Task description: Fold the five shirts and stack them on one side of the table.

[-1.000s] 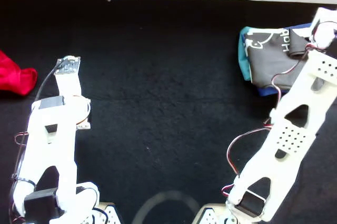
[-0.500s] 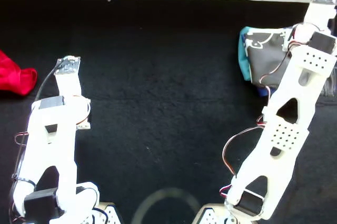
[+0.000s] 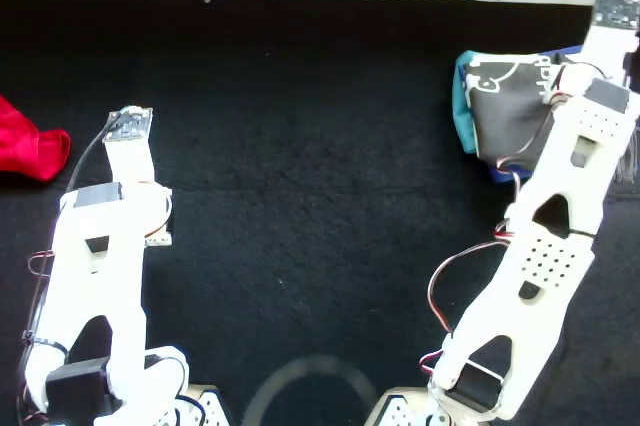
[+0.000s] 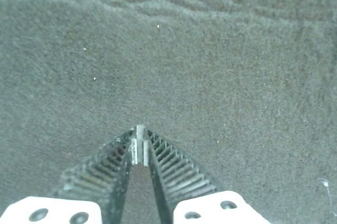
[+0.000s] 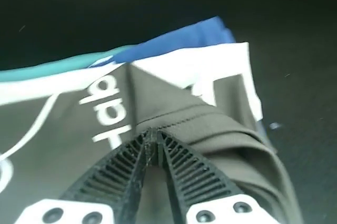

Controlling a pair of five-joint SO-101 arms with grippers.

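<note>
The dark grey folded shirt (image 3: 505,111) w/ white print lies on top of a small stack at the far right corner of the bench (image 3: 320,146), which is covered in black cloth. Under it a teal shirt (image 3: 461,106) shows as a strip along the stack's inner side, i.e. the side toward the bench's middle. A blue shirt (image 3: 510,174) peeks out at the near edge of the stack and again at its far corner. In the right wrist view a white band (image 5: 210,66) runs between the grey cloth and the blue. It could be print or a separate shirt; can't tell.

The right gripper (image 5: 151,135) is directly over the grey shirt's top, at a stitched fold. Its jaws are pressed together tip to tip, and whether any cloth is caught between them isn't clear. The right arm (image 3: 540,256) stretches from the near edge out across the stack's right side.

A crumpled red shirt (image 3: 28,146) sits at the left edge of the bench, well apart from the stack.

The left arm (image 3: 100,276) stands in the near left part. The left gripper (image 4: 139,145) has its jaws closed on nothing, pointing at bare black cloth.
</note>
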